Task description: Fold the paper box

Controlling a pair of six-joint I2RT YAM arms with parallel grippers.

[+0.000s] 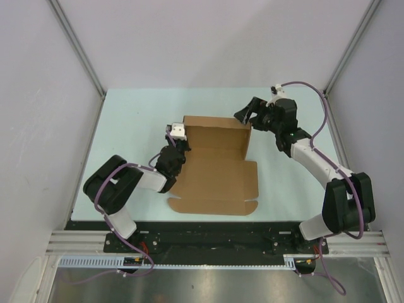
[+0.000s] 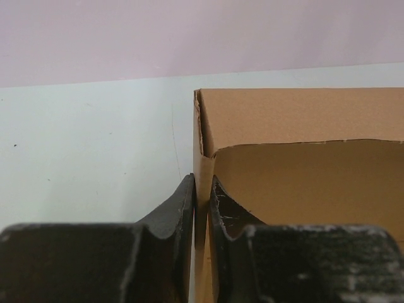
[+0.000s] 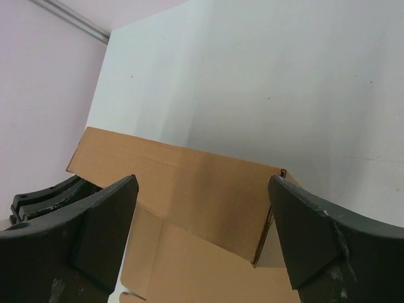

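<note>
Paper box (image 1: 218, 170) is seen near the middle of the pale table (image 1: 126, 126), partly formed: the far half is raised into a shallow tray with upright walls, while the near half lies flat, with its tabs toward the arm bases. Left gripper (image 1: 177, 134) is set at the tray's left wall; in the left wrist view the 2 fingers are pressed onto that upright wall from either side, near its far corner. Right gripper (image 1: 247, 117) is held over the tray's far right corner, jaws spread wide, with nothing between them. In the right wrist view the far wall is seen below and between the 2 fingers, untouched.
</note>
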